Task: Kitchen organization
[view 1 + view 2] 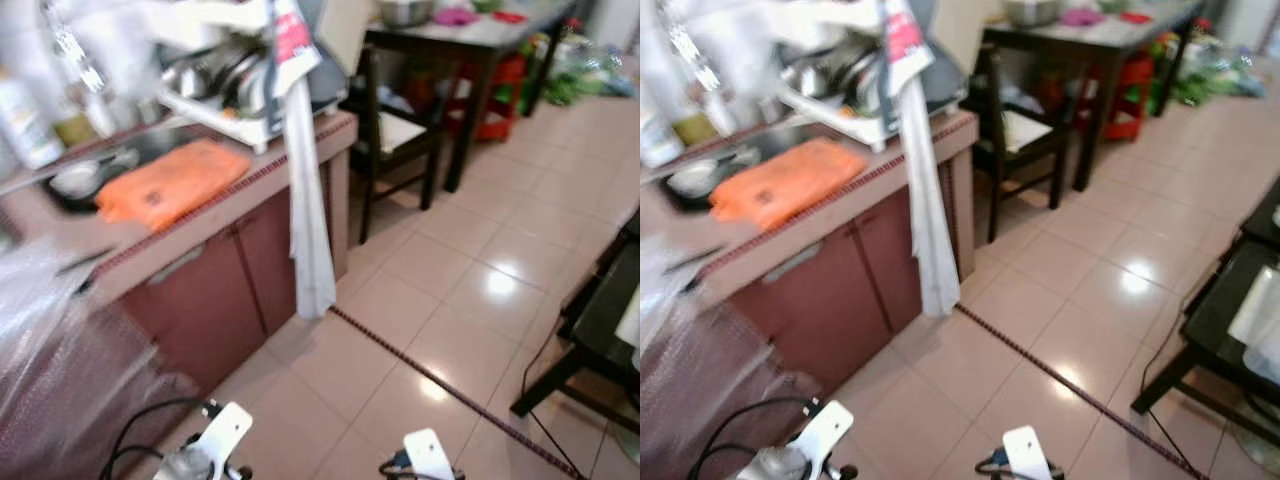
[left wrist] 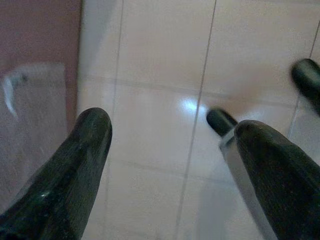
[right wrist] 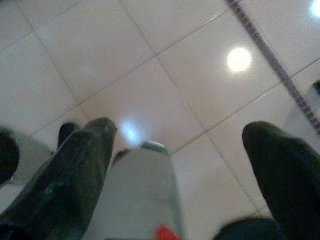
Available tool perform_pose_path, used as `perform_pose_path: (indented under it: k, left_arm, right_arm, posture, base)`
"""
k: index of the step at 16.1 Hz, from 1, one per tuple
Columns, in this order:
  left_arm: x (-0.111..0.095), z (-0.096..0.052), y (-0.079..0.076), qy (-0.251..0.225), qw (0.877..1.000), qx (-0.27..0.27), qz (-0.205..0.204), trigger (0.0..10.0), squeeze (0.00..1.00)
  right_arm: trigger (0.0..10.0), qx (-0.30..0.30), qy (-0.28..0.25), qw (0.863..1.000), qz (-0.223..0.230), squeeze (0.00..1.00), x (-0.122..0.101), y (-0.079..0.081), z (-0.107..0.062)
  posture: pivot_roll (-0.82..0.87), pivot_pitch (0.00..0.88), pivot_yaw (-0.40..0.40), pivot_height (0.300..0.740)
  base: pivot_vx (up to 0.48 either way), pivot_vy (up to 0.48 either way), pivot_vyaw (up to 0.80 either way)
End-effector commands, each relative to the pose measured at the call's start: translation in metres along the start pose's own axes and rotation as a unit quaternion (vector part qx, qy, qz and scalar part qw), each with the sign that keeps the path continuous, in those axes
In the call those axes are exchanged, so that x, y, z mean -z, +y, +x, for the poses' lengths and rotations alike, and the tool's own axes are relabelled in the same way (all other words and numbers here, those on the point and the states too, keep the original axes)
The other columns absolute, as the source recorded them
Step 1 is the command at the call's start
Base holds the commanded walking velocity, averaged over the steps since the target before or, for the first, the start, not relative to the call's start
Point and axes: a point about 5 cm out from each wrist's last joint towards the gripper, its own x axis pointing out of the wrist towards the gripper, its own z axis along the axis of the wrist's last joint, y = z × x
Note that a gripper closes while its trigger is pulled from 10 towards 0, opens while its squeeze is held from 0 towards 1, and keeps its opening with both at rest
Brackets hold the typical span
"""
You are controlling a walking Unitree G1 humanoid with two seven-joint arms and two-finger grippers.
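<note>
Head views first, and they're pretty blurry. A pinkish tiled kitchen counter (image 1: 250,185) with dark red cabinet doors (image 1: 215,285) is seen on the left. An orange cloth (image 1: 170,180) is laid flat on the countertop, with a small white bowl (image 1: 75,178) just beside it on its far left. A white dish rack (image 1: 235,95) loaded with metal cookware is parked at the far end of the counter, and a long white towel (image 1: 305,200) is hung from that corner, down past the cabinet doors. Clear crinkled plastic sheeting (image 1: 50,330) is draped over the near left part of the counter. Farther back, a dark wooden chair (image 1: 395,140) is tucked by a dark table (image 1: 470,40) with a metal bowl (image 1: 405,12) on top. A low black stand (image 1: 1220,330) is seen on the right. The glossy beige floor tiles (image 1: 430,300) are crossed by a dark mosaic strip (image 1: 440,385).

In the left wrist view, the left gripper (image 2: 170,150) is hung idle over the floor, fingers spread wide with nothing between them, the red cabinet on one side.

In the right wrist view, the right gripper (image 3: 180,150) is likewise pointed at bare tile near the mosaic strip, fingers parted and nothing pinched.
</note>
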Motion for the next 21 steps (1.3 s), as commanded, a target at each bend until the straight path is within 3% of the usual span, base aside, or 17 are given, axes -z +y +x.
perform_pose_path:
  k: [1,8,12,17,21]
  left_arm:
    - [-0.006,0.001,-0.003,-0.009,1.0,0.002,0.004,10.0,0.0]
    - [-0.007,0.002,-0.004,-0.011,1.0,-0.007,-0.016,10.0,0.0]
    - [0.005,0.001,-0.002,0.013,0.995,-0.031,-0.099,10.0,0.0]
    - [0.025,-0.002,0.002,0.039,0.99,-0.053,-0.124,10.0,0.0]
    - [0.024,-0.005,0.011,0.03,0.99,-0.067,-0.123,10.0,0.0]
  right_arm:
    - [10.0,0.007,0.025,1.0,0.002,0.0,0.014,-0.006,-0.003]
    - [10.0,0.009,0.024,1.0,-0.001,0.0,0.013,-0.01,-0.003]
    - [10.0,0.008,0.025,1.0,0.002,0.0,0.01,-0.016,-0.002]
    - [10.0,0.033,-0.018,0.998,0.056,0.0,-0.021,-0.036,0.002]
    - [10.0,0.055,-0.046,0.991,0.117,0.0,-0.04,-0.045,0.004]
  posture:
    - [-0.15,0.0,0.069,0.74]
    - [-0.14,0.0,0.046,0.74]
    - [-0.09,0.0,-0.011,0.74]
    - [-0.02,0.0,-0.06,0.74]
    - [-0.01,0.0,-0.049,0.74]
  base:
    - [0.42,0.0,0.0]
    - [0.357,0.0,0.0]
    - [0.0,0.0,0.0]
    - [0.0,0.0,0.0]
    - [0.0,0.0,0.0]
